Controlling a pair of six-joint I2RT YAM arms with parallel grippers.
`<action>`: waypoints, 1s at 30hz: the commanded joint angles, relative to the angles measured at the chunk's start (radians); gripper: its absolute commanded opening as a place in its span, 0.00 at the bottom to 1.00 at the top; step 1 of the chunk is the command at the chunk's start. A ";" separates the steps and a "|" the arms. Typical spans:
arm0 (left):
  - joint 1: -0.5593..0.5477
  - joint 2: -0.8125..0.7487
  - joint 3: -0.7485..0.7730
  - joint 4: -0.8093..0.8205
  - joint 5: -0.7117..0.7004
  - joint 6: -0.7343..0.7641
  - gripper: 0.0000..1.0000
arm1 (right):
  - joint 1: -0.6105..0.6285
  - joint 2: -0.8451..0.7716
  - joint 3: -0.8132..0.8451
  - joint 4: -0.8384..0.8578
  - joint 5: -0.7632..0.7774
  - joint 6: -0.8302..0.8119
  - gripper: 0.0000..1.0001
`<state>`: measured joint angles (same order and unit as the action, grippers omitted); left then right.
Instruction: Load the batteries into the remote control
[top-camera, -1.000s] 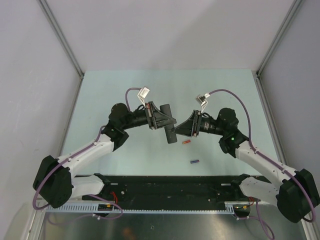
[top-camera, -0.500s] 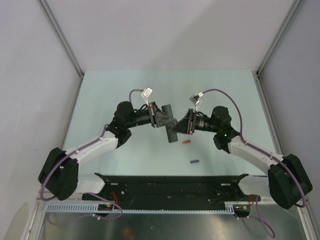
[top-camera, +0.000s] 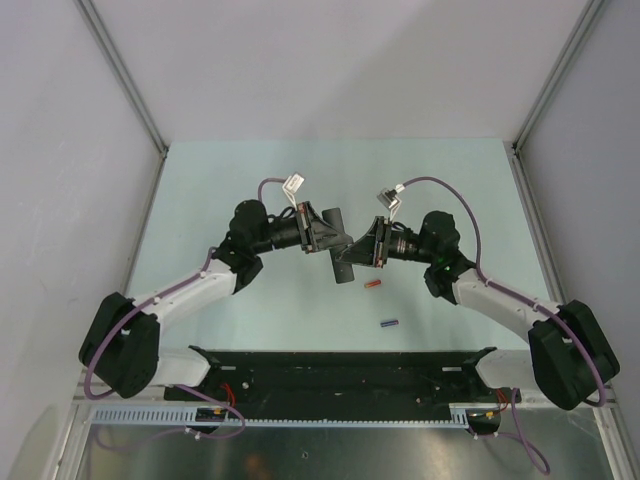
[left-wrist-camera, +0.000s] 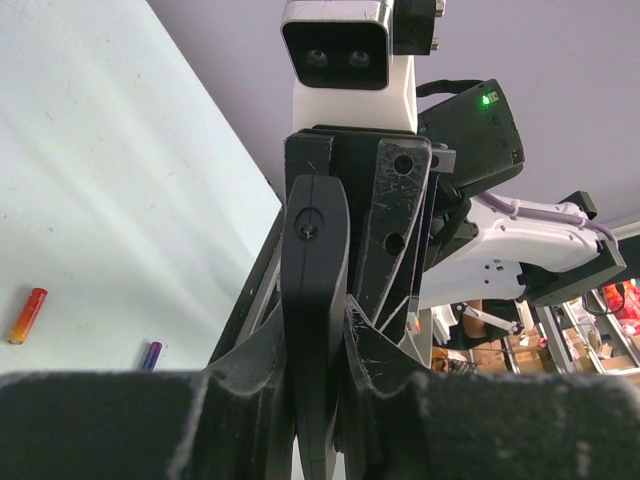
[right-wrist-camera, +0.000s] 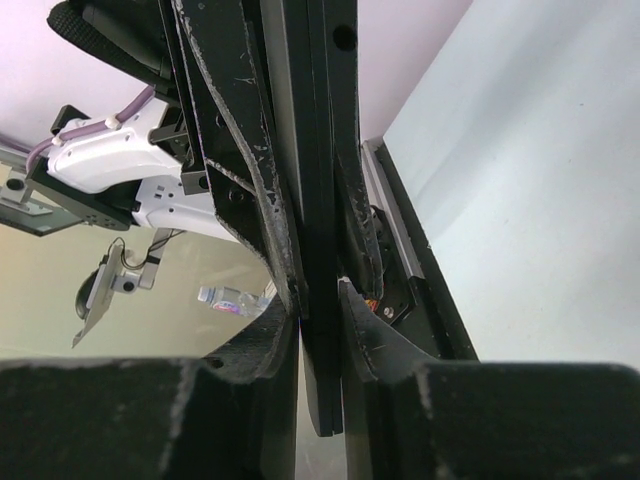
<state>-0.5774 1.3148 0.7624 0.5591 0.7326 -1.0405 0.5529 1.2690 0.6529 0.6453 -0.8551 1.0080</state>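
Note:
The remote control (top-camera: 343, 274) is a slim black bar held edge-up above the table's middle, between both grippers. My left gripper (top-camera: 332, 240) is shut on it from the left; in the left wrist view the remote (left-wrist-camera: 313, 260) stands between the pads of this gripper (left-wrist-camera: 318, 350). My right gripper (top-camera: 352, 257) is shut on it from the right; in the right wrist view the remote (right-wrist-camera: 322, 180) runs up between the jaws of this gripper (right-wrist-camera: 318, 310). The red-orange battery (top-camera: 374, 285) (left-wrist-camera: 27, 315) and the blue-purple battery (top-camera: 389, 323) (left-wrist-camera: 151, 355) lie loose on the table below.
The pale green table (top-camera: 220, 190) is walled by grey panels on three sides. A black base plate (top-camera: 340, 365) with both arm mounts runs along the near edge.
My right gripper has moved left to the remote and now grips it. My left gripper holds the remote in nearly the same place. The batteries have not moved.

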 joint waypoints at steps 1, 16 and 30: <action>0.008 -0.011 0.074 0.088 -0.047 -0.009 0.00 | 0.015 0.024 0.010 -0.078 -0.015 -0.022 0.23; 0.017 -0.011 0.077 0.088 -0.079 -0.009 0.00 | 0.019 0.033 0.008 -0.082 -0.032 -0.017 0.17; 0.051 -0.014 0.095 0.090 -0.137 -0.042 0.00 | 0.053 0.032 0.007 -0.163 -0.038 -0.081 0.08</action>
<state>-0.5617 1.3205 0.7631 0.5274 0.7097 -1.0481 0.5644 1.2842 0.6617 0.6144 -0.8330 0.9787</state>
